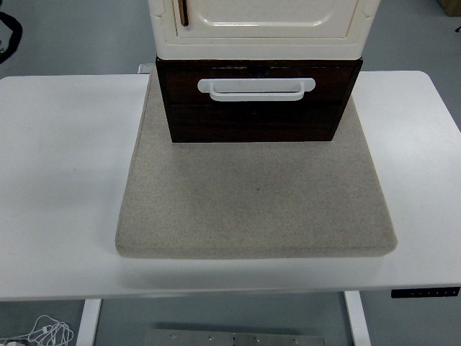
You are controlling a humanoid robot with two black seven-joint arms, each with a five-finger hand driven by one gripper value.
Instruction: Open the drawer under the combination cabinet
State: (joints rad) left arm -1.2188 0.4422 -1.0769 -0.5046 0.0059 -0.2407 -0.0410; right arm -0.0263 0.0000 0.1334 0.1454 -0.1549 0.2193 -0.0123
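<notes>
1. On my head view I see the combination cabinet (259, 29) standing at the far middle of the white surface (65, 180), its cream upper part cut off by the top edge of the picture.
2. The drawer (256, 115) sits directly under that cream part. It is dark brown, and its front faces me.
3. The drawer front is about flush with the cream body above it, with a thin dark gap showing along its top edge; the drawer is shut.
4. A white bar handle (256, 89) runs across the upper half of the drawer front, level and centred.
5. A small brown handle (184, 12) hangs upright at the left side of the cream door above.
6. The cabinet rests on the far part of a grey felt mat (256, 209), which spreads toward me and covers the middle of the surface; the mat's near half is bare.
7. Neither hand shows in my picture, so I cannot tell whether either is wide, narrow or holding anything.
8. A curved black cable (10, 29) shows at the top left corner, beyond the surface.
9. Below the near edge, white cords (47, 331) lie on the floor at the left, and a black control strip (425, 292) sits under the edge at the right.
</notes>
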